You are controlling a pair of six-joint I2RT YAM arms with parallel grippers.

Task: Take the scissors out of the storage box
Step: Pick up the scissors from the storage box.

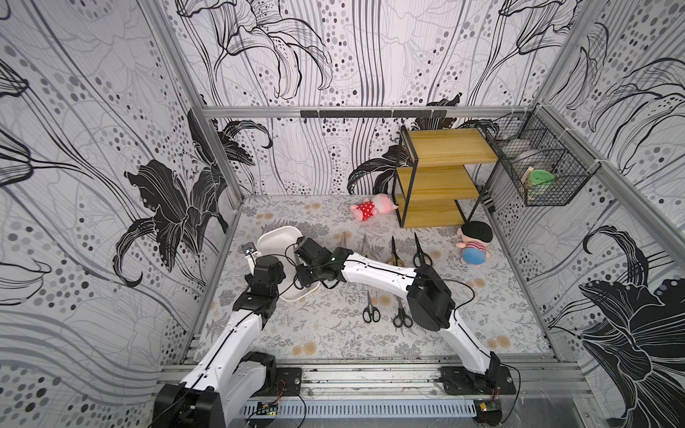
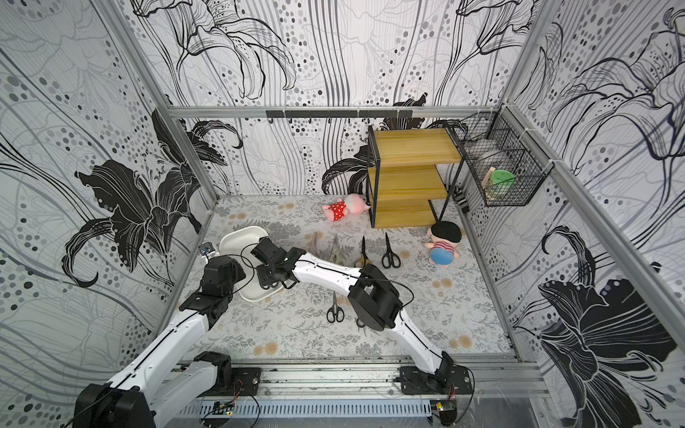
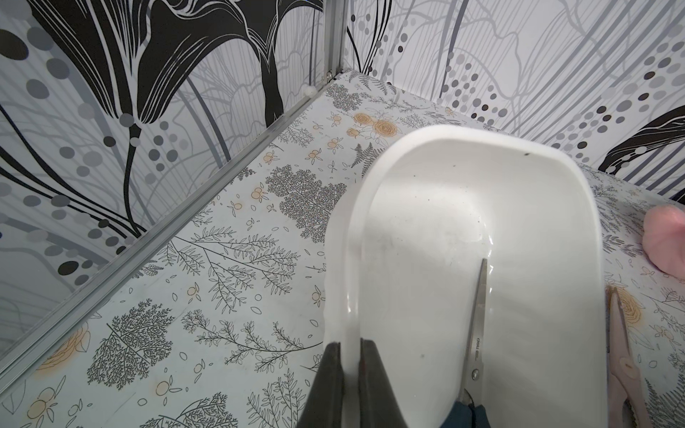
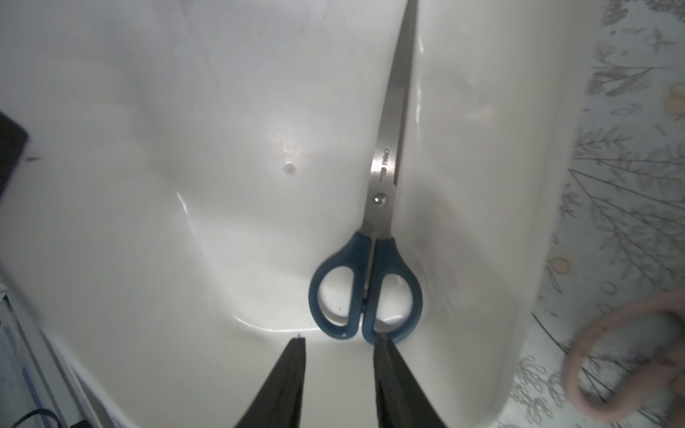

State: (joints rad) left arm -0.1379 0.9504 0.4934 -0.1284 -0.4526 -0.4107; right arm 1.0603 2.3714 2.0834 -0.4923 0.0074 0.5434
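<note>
The white storage box (image 1: 276,237) (image 2: 241,239) stands at the table's left. My left gripper (image 3: 350,346) is shut on its left rim (image 3: 343,259). Inside lies one pair of scissors with dark blue handles (image 4: 365,292), steel blades (image 3: 478,318) along the foot of a side wall. My right gripper (image 4: 340,339) hangs in the box just behind the handles, open, with nothing between its fingers; one fingertip (image 4: 381,339) is at a handle ring. Several other scissors lie on the table: beige (image 1: 344,241), yellow-black (image 1: 394,254), black (image 1: 420,252) and small black (image 1: 370,309).
A wooden shelf (image 1: 441,174) stands at the back right, a black wire basket (image 1: 541,174) hangs on the right wall. A pink plush (image 1: 372,209) and a doll with black hair (image 1: 474,244) lie near the shelf. Beige scissors (image 3: 622,352) lie close beside the box.
</note>
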